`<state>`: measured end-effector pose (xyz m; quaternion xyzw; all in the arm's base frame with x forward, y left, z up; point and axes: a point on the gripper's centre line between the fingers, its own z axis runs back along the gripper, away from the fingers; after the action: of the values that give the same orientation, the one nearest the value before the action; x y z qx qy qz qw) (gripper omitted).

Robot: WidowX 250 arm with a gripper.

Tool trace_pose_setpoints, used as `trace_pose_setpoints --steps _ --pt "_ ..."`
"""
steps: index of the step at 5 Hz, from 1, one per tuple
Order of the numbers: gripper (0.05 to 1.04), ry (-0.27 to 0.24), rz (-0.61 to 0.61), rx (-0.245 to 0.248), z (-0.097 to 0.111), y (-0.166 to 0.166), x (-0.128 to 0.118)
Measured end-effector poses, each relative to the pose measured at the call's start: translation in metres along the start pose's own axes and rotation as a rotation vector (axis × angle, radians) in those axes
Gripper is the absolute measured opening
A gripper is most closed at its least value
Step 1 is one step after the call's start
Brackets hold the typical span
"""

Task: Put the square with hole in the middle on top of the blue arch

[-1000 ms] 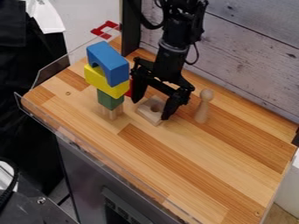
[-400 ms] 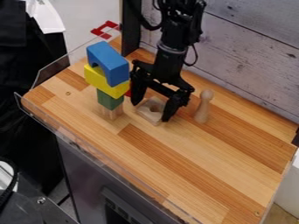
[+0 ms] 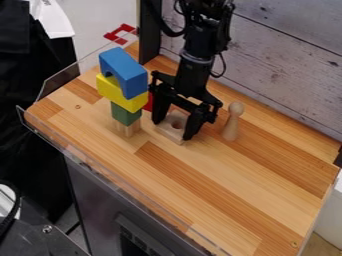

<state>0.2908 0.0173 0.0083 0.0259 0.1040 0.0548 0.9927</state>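
Observation:
My gripper [image 3: 172, 131] hangs low near the middle of the table's back half, its fingers apart on either side of the wooden square with a hole [image 3: 175, 124]. The square lies flat on the table, and whether the fingers touch it I cannot tell. To the left, the blue arch [image 3: 125, 72] tops a stack, resting on a yellow block [image 3: 121, 93], which sits on a green block [image 3: 125, 114] above a plain wooden piece [image 3: 129, 129].
A wooden peg figure [image 3: 232, 121] stands right of the gripper. A red block [image 3: 147, 102] is behind the stack, close to the left finger. Clear plastic guards [image 3: 63, 82] edge the table [image 3: 220, 185], and a whitewashed plank wall [image 3: 287, 60] rises behind.
The gripper has shifted slightly, and its fingers stand a little closer together around the square. The stack and peg figure have not moved.

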Motion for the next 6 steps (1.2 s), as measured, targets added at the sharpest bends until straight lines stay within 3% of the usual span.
trace_pose_setpoints --steps 1,2,3,4,6 --pt "0.772 0.003 -0.007 -0.002 0.000 -0.003 -0.001" --pt "0.772 0.000 -0.018 -0.024 0.015 -0.009 -0.005" --pt "0.772 -0.103 -0.034 -0.061 0.069 -0.022 0.001" --pt "0.771 -0.143 0.007 -0.128 0.108 -0.022 0.004" --pt "0.772 -0.126 0.186 -0.145 0.142 0.020 -0.004"
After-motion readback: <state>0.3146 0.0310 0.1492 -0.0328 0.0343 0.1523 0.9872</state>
